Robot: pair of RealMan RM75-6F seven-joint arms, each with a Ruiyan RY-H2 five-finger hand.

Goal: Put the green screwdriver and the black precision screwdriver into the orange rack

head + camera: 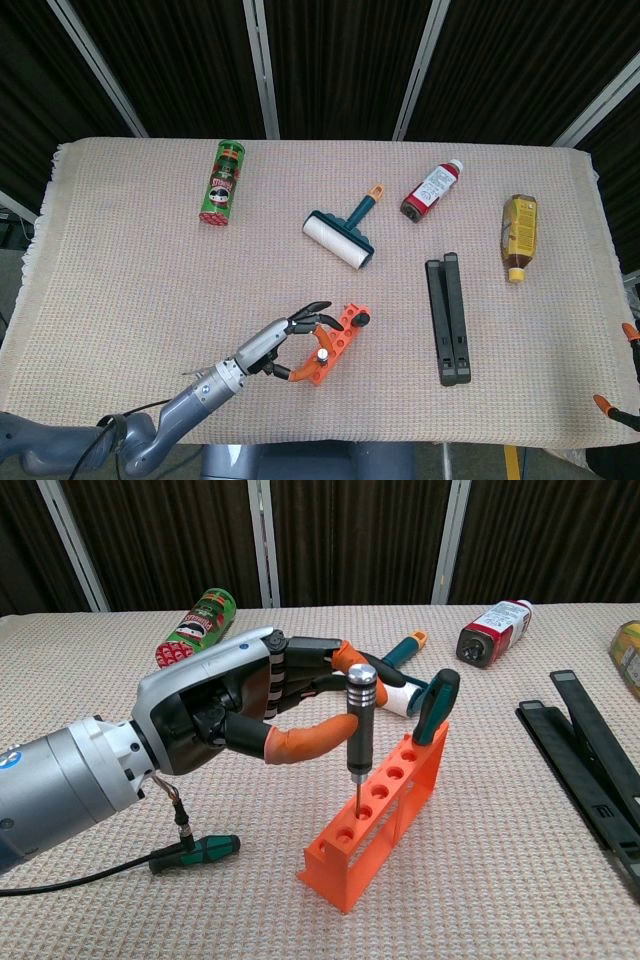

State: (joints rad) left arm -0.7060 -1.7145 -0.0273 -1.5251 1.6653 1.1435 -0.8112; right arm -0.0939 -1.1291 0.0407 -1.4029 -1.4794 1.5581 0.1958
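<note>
Chest view alone shows black precision screwdriver [358,723] shaft entering orange rack [383,816].

You see an orange rack [378,823] on the beige woven tablecloth [130,280], holding a dark-green-handled screwdriver [436,705] and a black precision screwdriver [359,720] with silver cap, beside the left hand [250,705], which is grey and black with orange fingertips [310,742].
</note>
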